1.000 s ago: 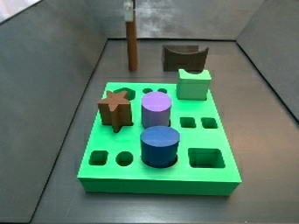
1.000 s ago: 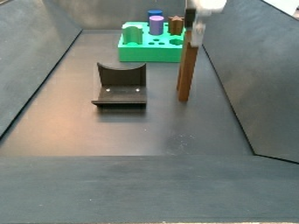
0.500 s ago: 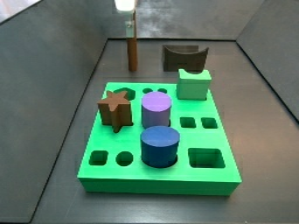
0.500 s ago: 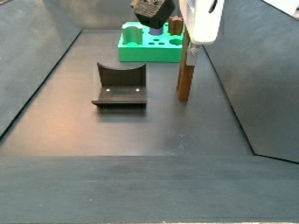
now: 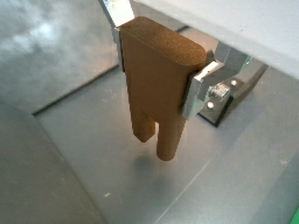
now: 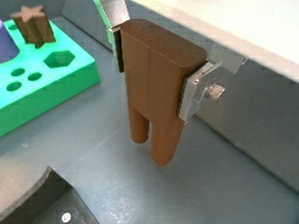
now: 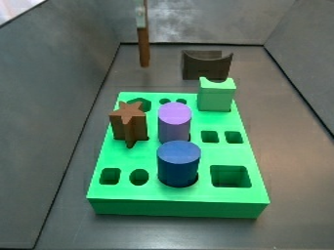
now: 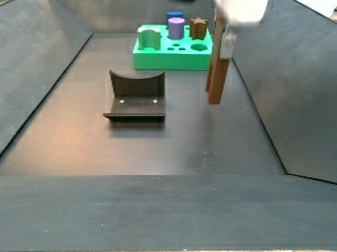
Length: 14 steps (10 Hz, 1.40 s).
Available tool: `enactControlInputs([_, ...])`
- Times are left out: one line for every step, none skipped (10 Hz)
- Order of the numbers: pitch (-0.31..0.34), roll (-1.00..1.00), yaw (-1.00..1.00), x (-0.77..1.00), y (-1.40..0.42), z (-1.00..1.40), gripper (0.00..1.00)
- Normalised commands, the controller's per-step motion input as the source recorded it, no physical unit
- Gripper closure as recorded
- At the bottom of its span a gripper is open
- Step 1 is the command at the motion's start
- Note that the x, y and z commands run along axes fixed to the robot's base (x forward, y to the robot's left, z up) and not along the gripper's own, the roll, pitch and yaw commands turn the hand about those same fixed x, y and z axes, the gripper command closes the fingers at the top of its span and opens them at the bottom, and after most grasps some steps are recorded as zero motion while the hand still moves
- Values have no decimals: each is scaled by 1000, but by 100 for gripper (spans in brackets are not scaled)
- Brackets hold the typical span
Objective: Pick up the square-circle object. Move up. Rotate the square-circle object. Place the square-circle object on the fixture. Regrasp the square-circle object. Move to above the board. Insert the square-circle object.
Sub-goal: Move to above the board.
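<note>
1. Above the dark floor, beside the right-hand wall in a side view, the gripper (image 8: 227,47) hangs with the square-circle object (image 8: 219,80) pinched between its fingers (image 5: 200,87); both wrist views show the silver plates pressed against the peg's two narrow sides near its upper end.
2. Picking up looks done: the peg's lower tip appears clear of the floor, so the lift seems under way or finished.
3. Left to do, by my reading: rotating the peg, laying it on the fixture (image 8: 133,95), regrasping, carrying it over the board (image 7: 178,161), and inserting it.
4. The peg's long axis runs vertical, and it hangs straight down from the jaws.
5. Its lower end shows a split tip in a wrist view (image 6: 156,140), one part rounded and one squared; its flat top sits between the fingers.
6. The fixture stands empty, well apart from the peg, and the board lies farther back, with other pegs seated in it.
</note>
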Motion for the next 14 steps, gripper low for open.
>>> enactControlInputs([16,-128,16,-144,88,1000,100])
enactControlInputs([10,-151,-2,-139,84,1000,100])
enactControlInputs([8,-163,-14,-135,83,1000,100])
enactControlInputs([9,-172,-23,-129,79,1000,100])
enactControlInputs([15,-169,-32,-118,77,1000,100])
enactControlInputs([25,-164,-33,-104,73,1000,100])
enactControlInputs([34,-162,-33,-97,69,1000,100])
enactControlInputs([40,-170,-35,-79,63,1000,100])
enactControlInputs([42,-178,-38,-65,64,1000,100])
enactControlInputs([43,-177,-38,-57,60,1000,100])
enactControlInputs([45,-171,-38,-45,48,925,100])
enactControlInputs([43,-163,-38,-28,38,777,100])
enactControlInputs([48,-155,-36,-14,27,576,100])
enactControlInputs([51,-151,-36,-6,19,427,100])
